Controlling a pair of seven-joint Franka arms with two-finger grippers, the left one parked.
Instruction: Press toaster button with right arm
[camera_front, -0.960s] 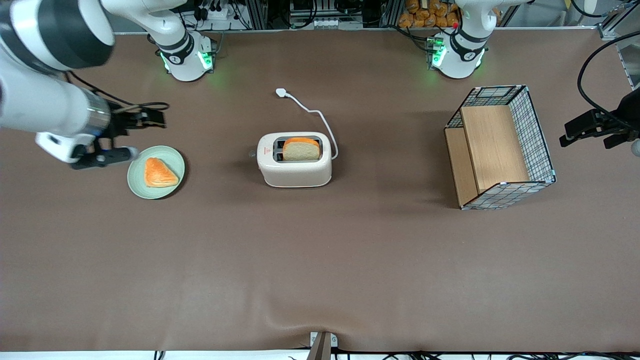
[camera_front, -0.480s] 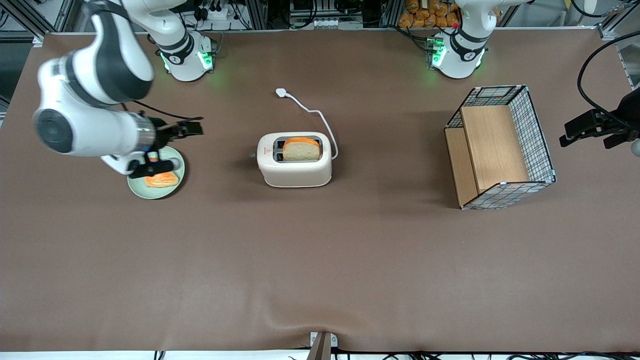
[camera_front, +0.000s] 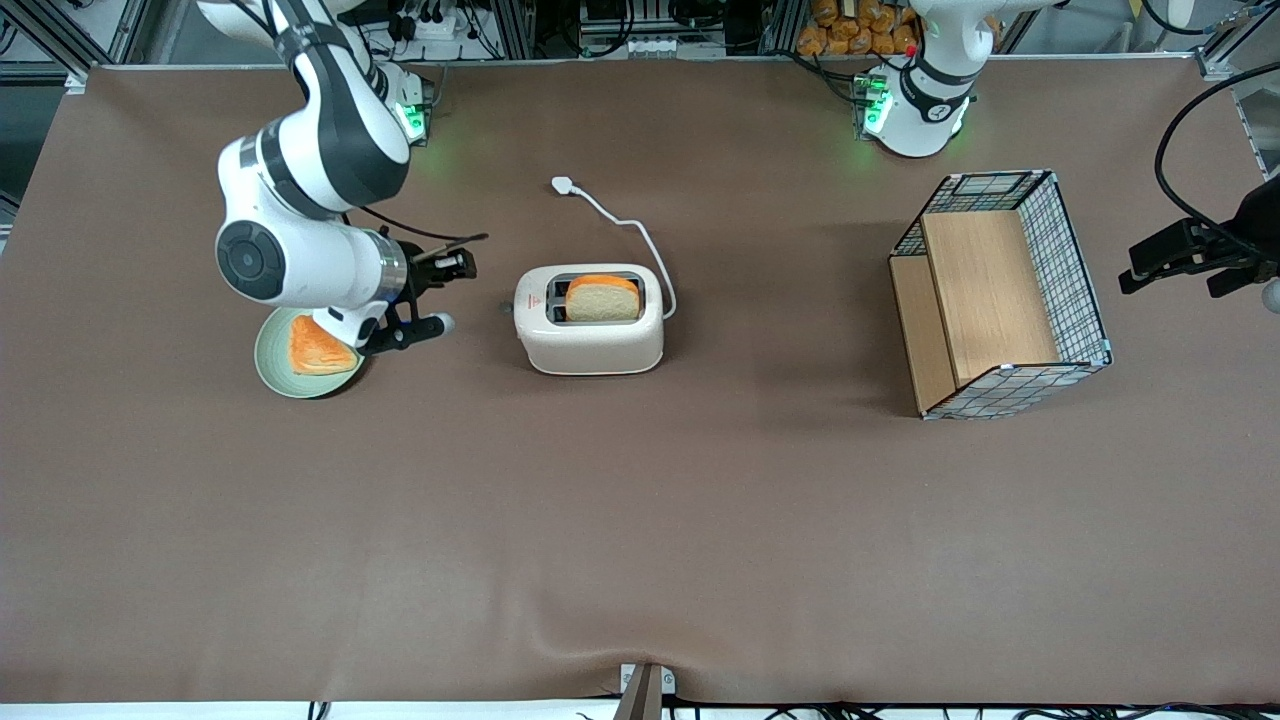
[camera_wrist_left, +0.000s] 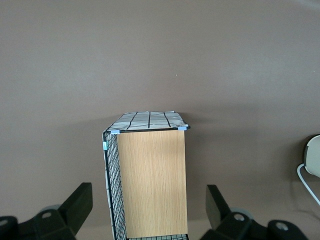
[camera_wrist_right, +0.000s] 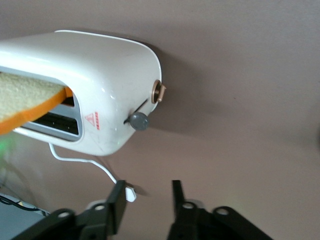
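Tool (camera_front: 448, 295), fingers parted and empty, hangs near toaster button (camera_wrist_right: 139, 121), bare table (camera_front: 640, 520) between.

Toaster (camera_front: 590, 335) cream-white – red mark; toaster button (camera_wrist_right: 139, 121) seemingly grey; end effector (camera_front: 440, 295) black.

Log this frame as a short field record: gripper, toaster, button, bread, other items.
gripper: the gripper is open, beside the toaster's narrow end, short of the button, holding nothing
toaster: the toaster stands mid-table, its cord trailing to a loose plug
button: the toaster button, a grey knob on the narrow end facing the gripper, is untouched
bread: a bread slice sticks up from one slot
other items: green plate with a pastry by the right arm; wire-and-wood rack toward the parked arm's end
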